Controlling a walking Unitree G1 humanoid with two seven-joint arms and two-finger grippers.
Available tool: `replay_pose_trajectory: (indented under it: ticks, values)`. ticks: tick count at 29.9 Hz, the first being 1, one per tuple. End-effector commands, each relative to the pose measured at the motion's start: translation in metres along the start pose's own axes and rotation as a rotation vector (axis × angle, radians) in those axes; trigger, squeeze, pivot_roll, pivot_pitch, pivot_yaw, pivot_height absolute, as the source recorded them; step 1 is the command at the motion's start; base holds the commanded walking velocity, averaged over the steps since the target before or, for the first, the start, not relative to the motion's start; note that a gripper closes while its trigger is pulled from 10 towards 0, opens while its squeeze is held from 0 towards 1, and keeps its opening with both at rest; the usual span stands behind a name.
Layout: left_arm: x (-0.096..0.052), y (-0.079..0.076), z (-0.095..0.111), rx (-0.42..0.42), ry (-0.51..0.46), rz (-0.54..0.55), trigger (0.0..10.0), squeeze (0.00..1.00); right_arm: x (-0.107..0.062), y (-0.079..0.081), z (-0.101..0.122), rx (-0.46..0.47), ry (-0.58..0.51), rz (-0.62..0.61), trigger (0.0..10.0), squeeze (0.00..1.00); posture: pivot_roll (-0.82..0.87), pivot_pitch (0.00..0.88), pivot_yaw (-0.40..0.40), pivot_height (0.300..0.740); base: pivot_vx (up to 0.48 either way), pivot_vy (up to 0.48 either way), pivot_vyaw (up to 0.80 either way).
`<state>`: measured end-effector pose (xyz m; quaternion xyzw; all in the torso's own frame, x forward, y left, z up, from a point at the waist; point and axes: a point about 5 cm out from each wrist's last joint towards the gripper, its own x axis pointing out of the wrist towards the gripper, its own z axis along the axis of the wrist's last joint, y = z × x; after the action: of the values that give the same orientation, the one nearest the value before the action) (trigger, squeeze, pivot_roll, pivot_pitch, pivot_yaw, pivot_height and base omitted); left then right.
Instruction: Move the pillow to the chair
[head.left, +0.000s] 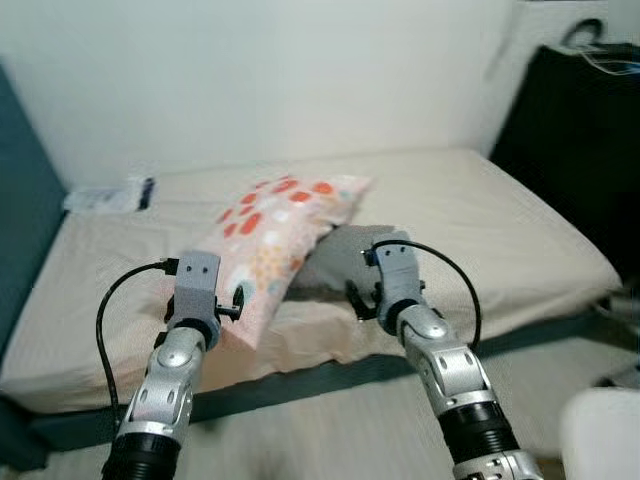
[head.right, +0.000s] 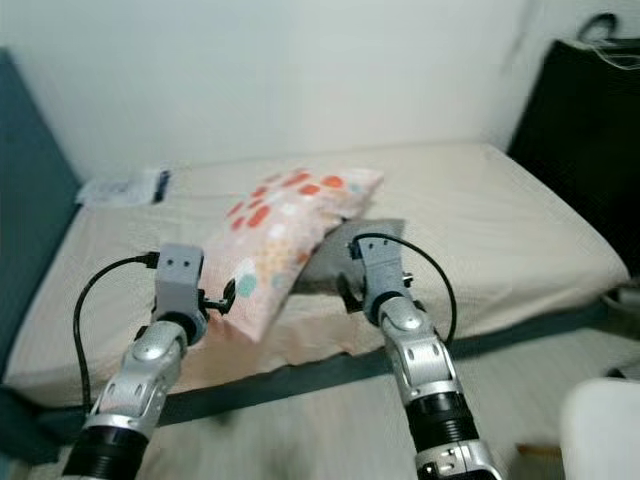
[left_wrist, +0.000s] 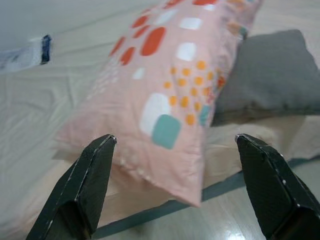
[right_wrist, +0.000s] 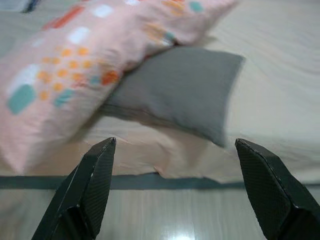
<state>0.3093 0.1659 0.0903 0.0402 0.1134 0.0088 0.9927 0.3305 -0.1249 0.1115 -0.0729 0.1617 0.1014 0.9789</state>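
A: From the left eye, what lies ahead?

B: A bed (head.left: 500, 230) with a beige sheet against a white wall. A pink pillow (head.left: 275, 240) with red, orange and white patches lies across its middle, tilted, its lower end reaching the near edge of the mattress. A grey pillow (head.left: 340, 260) lies partly under it on the robot's right.

A: And the arms?

B: Both silver arms are raised toward the near edge of the bed. The left hand's fingers are partly hidden behind its wrist block, which sits just beside the pink pillow's lower end. The right wrist block is in front of the grey pillow.

A: Anything else there?

B: A small white and dark package (head.left: 110, 195) lies at the far left of the bed, a dark object (head.left: 580, 130) stands at the right, and something white (head.left: 600, 435) fills the near right corner.

A: Does the right eye add anything?

B: The same scene, slightly shifted. A teal panel (head.right: 30, 230) borders the bed on the left.

A: The left wrist view?

B: The left hand (left_wrist: 175, 145) is spread wide, its two black fingers (left_wrist: 85, 185) well apart, holding nothing. The pink pillow's lower end lies between them, farther off, overhanging the bed's edge.

A: The right wrist view?

B: The right hand (right_wrist: 175, 145) is spread wide too, with nothing between its fingers (right_wrist: 270, 185). It faces the grey pillow, with the pink pillow resting on it. A dark strip runs under the mattress edge, and pale floor (right_wrist: 165, 210) lies below.
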Motion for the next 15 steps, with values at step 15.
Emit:
replay_pose_trajectory:
  ticks: [15]
  values:
    - [-0.0021,-0.0057,0.0027,-0.065,0.01,-0.013,10.0,0.0,0.0001,-0.0022,-0.005,0.033,0.0,-0.012,10.0,0.0,0.01,0.02,0.037,0.74,0.0,0.0,-0.21]
